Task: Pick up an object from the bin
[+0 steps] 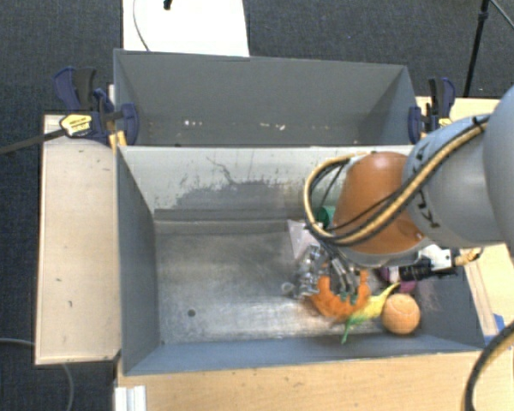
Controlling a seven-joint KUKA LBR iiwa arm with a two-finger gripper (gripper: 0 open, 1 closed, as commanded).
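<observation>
The gripper (319, 277) is low in the right half of the grey metal bin (214, 272), just above a small orange object (330, 301). This object has a lumpy, uneven shape with some green bits on it, and it lies on the bin floor near the front wall. What kind of thing it is, I cannot tell.

Touching it on the right is a yellow piece (373, 305), then a round tan ball (401, 313). A thin green stem (349, 329) points toward the front wall.

The robot's orange cover (368, 212) and its cables (321, 197) hide the things behind them; a green object (325, 218) shows only partly. Whether the gripper is open or closed cannot be told, because its metal parts blend with the clutter.
</observation>
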